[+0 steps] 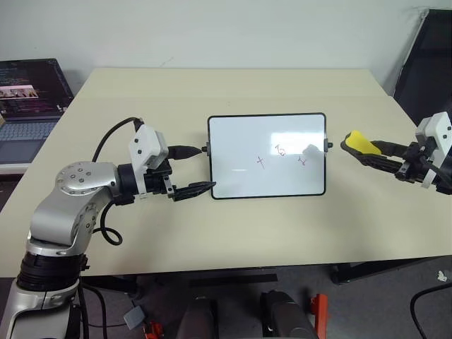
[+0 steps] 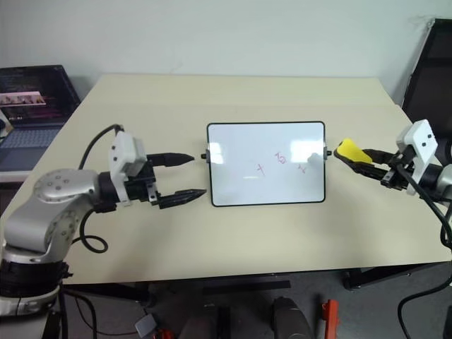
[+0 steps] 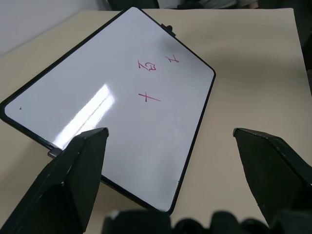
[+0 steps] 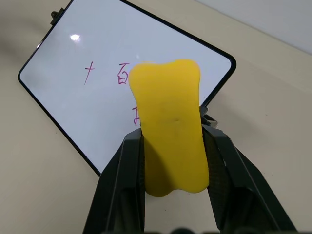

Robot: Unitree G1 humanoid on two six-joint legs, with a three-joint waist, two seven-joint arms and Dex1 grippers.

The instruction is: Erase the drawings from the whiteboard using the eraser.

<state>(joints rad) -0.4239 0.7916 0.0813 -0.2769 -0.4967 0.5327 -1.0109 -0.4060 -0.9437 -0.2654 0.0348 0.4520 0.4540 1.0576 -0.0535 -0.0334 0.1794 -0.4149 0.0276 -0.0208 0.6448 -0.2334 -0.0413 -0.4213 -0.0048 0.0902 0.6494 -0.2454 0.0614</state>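
The whiteboard point(image 1: 267, 155) lies flat in the middle of the table, black-framed with a knob on each short side. Three small red drawings point(image 1: 281, 150) sit on its right half: a cross, a squiggle and another small mark. The same drawings point(image 3: 148, 66) are sharp in the left wrist view. My right gripper point(image 1: 364, 150) hovers just off the board's right edge, shut on the yellow eraser point(image 1: 360, 142). The eraser point(image 4: 170, 126) is pinched between both fingers in the right wrist view. My left gripper point(image 1: 194, 171) stands open beside the board's left edge, holding nothing.
A laptop point(image 1: 28, 106) with a lit screen sits beyond the table's far left corner. A dark flat panel stands at the far right. Bare tabletop point(image 1: 233, 233) stretches in front of the board and behind it.
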